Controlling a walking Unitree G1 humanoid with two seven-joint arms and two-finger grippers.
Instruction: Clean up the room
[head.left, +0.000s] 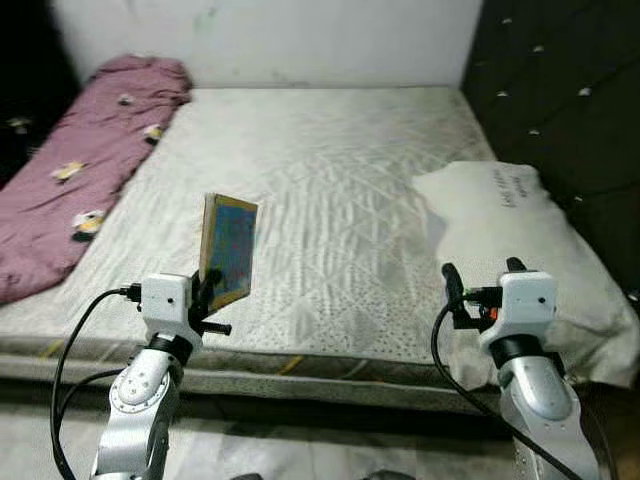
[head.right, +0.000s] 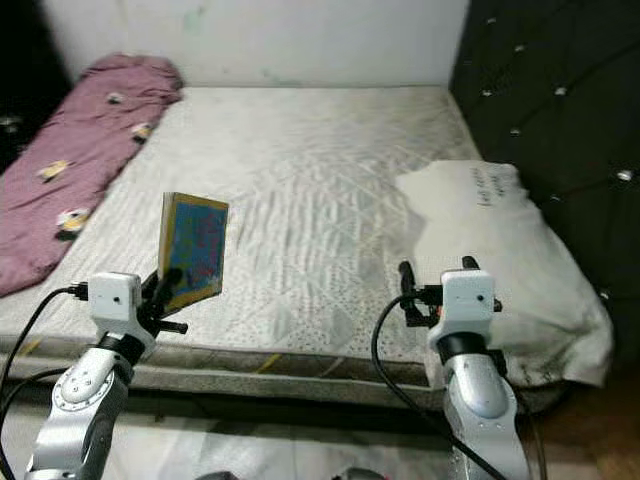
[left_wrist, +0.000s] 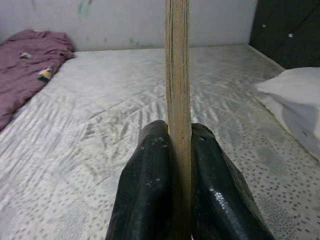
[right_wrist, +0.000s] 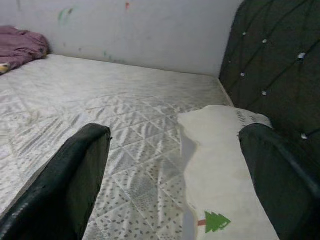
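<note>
At the far left a purple blanket (head.left: 75, 170) lies bunched along the left edge of the mattress (head.left: 330, 180). The left gripper (head.left: 207, 291) is clamped on the lower edge of a book (head.left: 228, 252), which it holds upright over the near edge of the bed. On the right, the right gripper (head.left: 484, 277) hovers with fingers spread wide, holding nothing, above the near end of the white pillow (head.left: 520, 250). I judge the step is carrying the book away; next it needs a proper place for it, which is not in sight
</note>
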